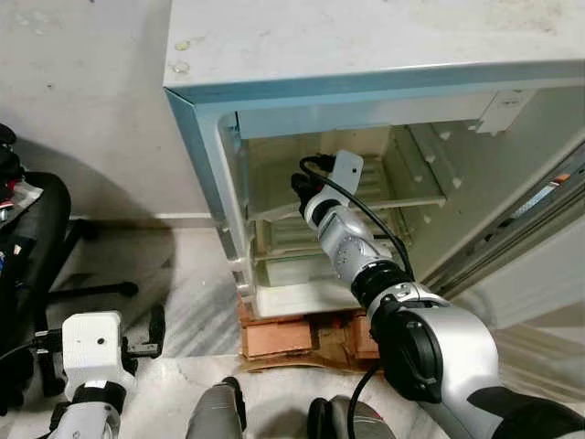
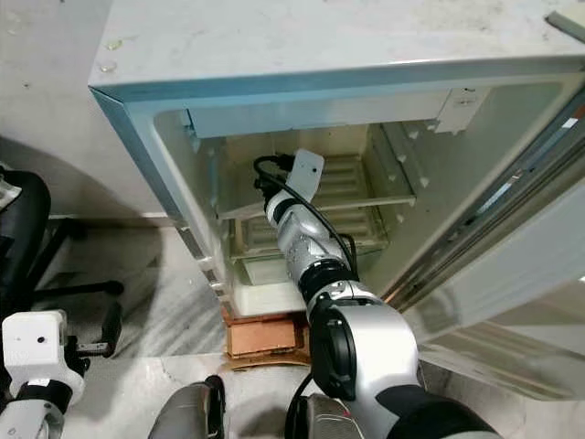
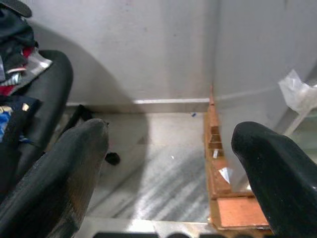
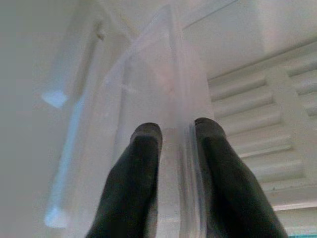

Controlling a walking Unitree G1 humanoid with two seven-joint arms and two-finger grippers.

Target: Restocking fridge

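Open fridge [image 1: 384, 55], right gripper [image 4: 173, 130] pinching clear shelf [image 4: 163, 74]

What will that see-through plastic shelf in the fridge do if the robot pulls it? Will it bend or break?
The clear plastic shelf looks thin, so it is probably light and may flex a little. The right gripper pinches only its edge, and smooth plastic could slip out. It seems to rest on rails in the fridge, so a crooked pull might jam or crack it.
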